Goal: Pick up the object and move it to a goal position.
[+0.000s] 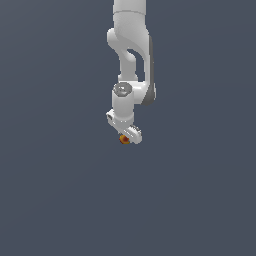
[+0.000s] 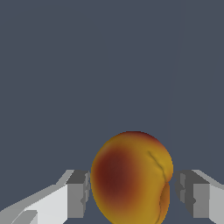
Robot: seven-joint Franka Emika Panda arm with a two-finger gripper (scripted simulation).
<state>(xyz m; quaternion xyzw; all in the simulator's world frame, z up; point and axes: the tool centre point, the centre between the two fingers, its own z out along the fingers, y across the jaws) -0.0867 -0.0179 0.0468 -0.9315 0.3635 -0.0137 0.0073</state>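
Observation:
The object [image 2: 131, 179] is a rounded orange-red ball with a yellowish patch and a crease down one side. In the wrist view it sits between my two grey-tipped fingers [image 2: 78, 192], whose pads stand against its two sides. My gripper [image 2: 133, 194] is shut on it. In the exterior view the object [image 1: 123, 139] is a tiny orange spot at the tip of the white gripper [image 1: 127, 136], which hangs below the white arm and is tilted. Only the object's upper right edge is hidden behind the gripper there.
A plain dark grey-blue surface [image 1: 60, 190] fills both views. No other object, container or edge shows.

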